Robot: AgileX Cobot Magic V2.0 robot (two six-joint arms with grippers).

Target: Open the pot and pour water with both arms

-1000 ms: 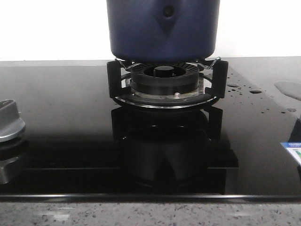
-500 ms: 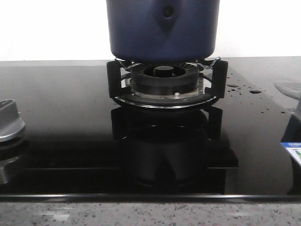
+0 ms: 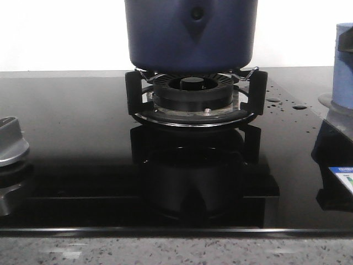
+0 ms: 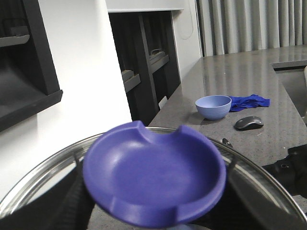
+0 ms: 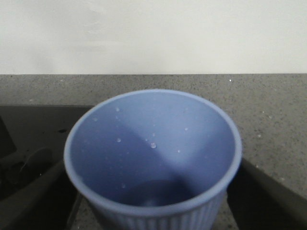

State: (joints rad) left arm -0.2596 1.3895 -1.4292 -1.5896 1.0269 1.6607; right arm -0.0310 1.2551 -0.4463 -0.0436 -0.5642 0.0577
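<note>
Pot (image 3: 190, 34), the big dark navy-blue cylindrical metal one, sits on the black burner ring (image 3: 192, 91) of the glossy black glass stovetop (image 3: 77, 138), dead centre in the front view; teardrop bump w/ rivet faces the camera. Top of it is cropped, so lid on/off there can't be read. Water droplets (image 3: 287, 104) scattered on the glass to the right of the burner. Silver knob (image 3: 11, 142) at the stovetop's left edge.

My left side: wrist cam shows a round blue-purple knob w/ notched rim (image 4: 156, 178) on a glass lid w/ steel rim (image 4: 259, 172), right up close to the lens. My left fingers are hidden under it, so can't tell if they're clamped. Beyond, on a grey counter (image 4: 268, 81): light-blue bowl (image 4: 213, 106), blue cloth (image 4: 249, 101), dark mouse (image 4: 248, 122).

My right side: light-blue ribbed cup (image 5: 153, 163) sits between my dark fingers (image 5: 33, 199), which press its sides, so I'm gripping it. A few drops inside. Front view catches the cup's edge at far right (image 3: 343, 66).
</note>
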